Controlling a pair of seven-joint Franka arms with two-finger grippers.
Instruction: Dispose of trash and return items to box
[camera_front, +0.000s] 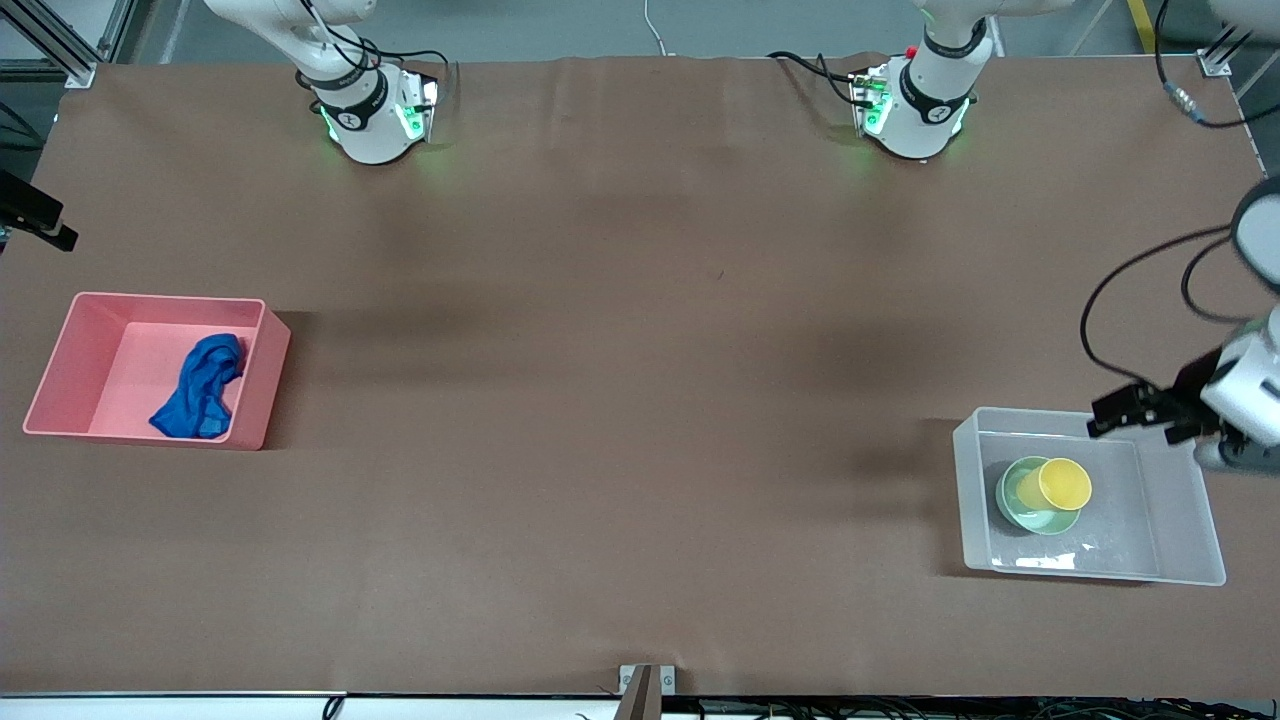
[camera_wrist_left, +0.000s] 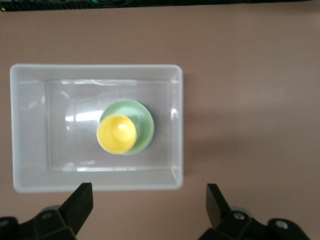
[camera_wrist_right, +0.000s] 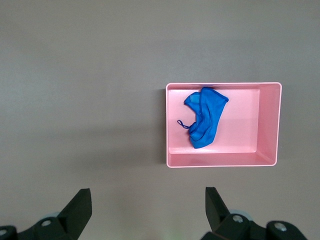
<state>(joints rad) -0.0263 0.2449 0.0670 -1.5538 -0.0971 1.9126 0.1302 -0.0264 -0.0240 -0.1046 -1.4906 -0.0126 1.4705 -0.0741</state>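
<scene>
The blue cloth (camera_front: 200, 390) lies crumpled in the pink tub (camera_front: 165, 298) at the right arm's end of the table, and shows in the right wrist view (camera_wrist_right: 205, 117). The yellow cup (camera_front: 1065, 483) sits in the mint-green bowl (camera_front: 1045, 522) inside the clear box (camera_front: 965, 480) at the left arm's end. The left wrist view shows the cup (camera_wrist_left: 117, 133), bowl (camera_wrist_left: 142, 122) and box (camera_wrist_left: 95, 67) from above. My left gripper (camera_front: 1135, 420) (camera_wrist_left: 149, 187) is open and empty over the box's rim. My right gripper (camera_front: 40, 222) (camera_wrist_right: 147, 192) is open and empty, high beside the pink tub (camera_wrist_right: 222, 164).
Brown table cover (camera_front: 640, 400) spans the table between the two tubs. The arm bases (camera_front: 370, 120) (camera_front: 915, 115) stand along the table edge farthest from the front camera. A small metal bracket (camera_front: 645, 680) sits at the nearest edge.
</scene>
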